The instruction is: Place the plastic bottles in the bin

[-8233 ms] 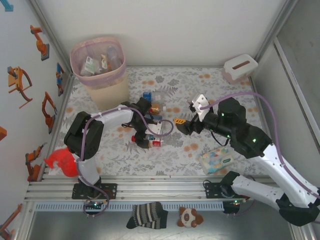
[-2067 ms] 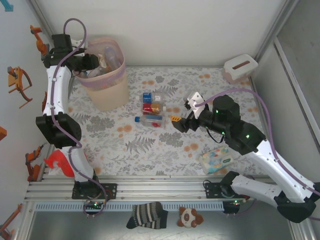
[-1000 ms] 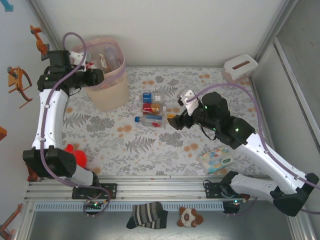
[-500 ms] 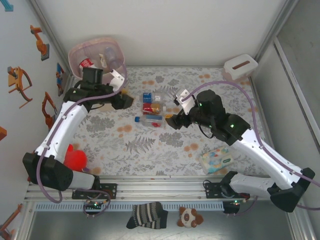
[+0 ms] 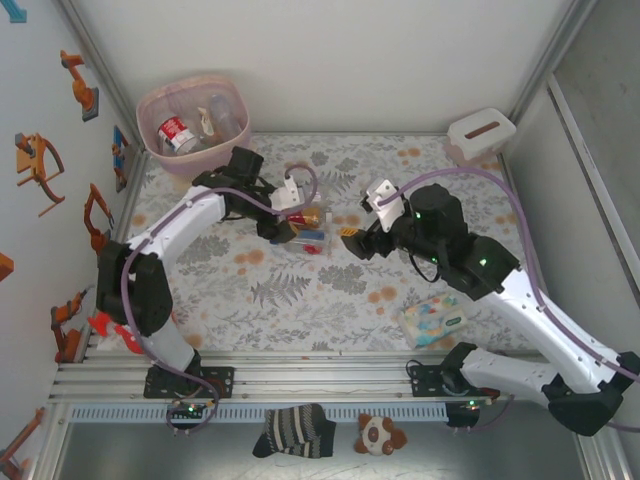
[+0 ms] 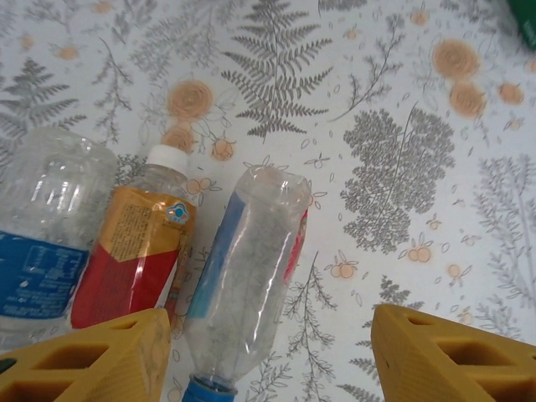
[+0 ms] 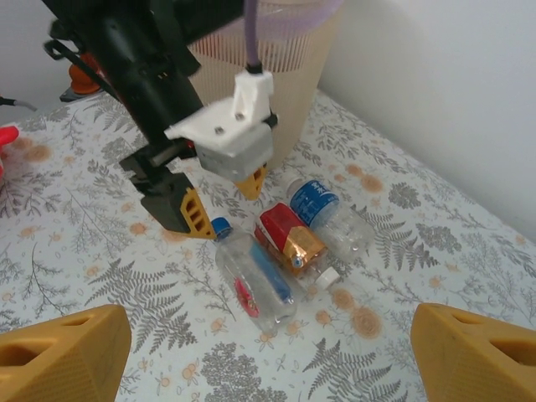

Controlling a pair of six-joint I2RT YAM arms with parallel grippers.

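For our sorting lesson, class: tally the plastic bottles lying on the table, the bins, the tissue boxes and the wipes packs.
Plastic bottles on the table: 3
Bin: 1
Tissue box: 1
Wipes pack: 1
Total: 6

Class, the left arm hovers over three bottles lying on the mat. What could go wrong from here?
1. The blue-capped bottle lies right beside the red-labelled bottle; the open left jaws might pinch both or knock one away.
2. Both are round and lying down, so one could roll.
3. The right jaws sit close by; the arms might collide.
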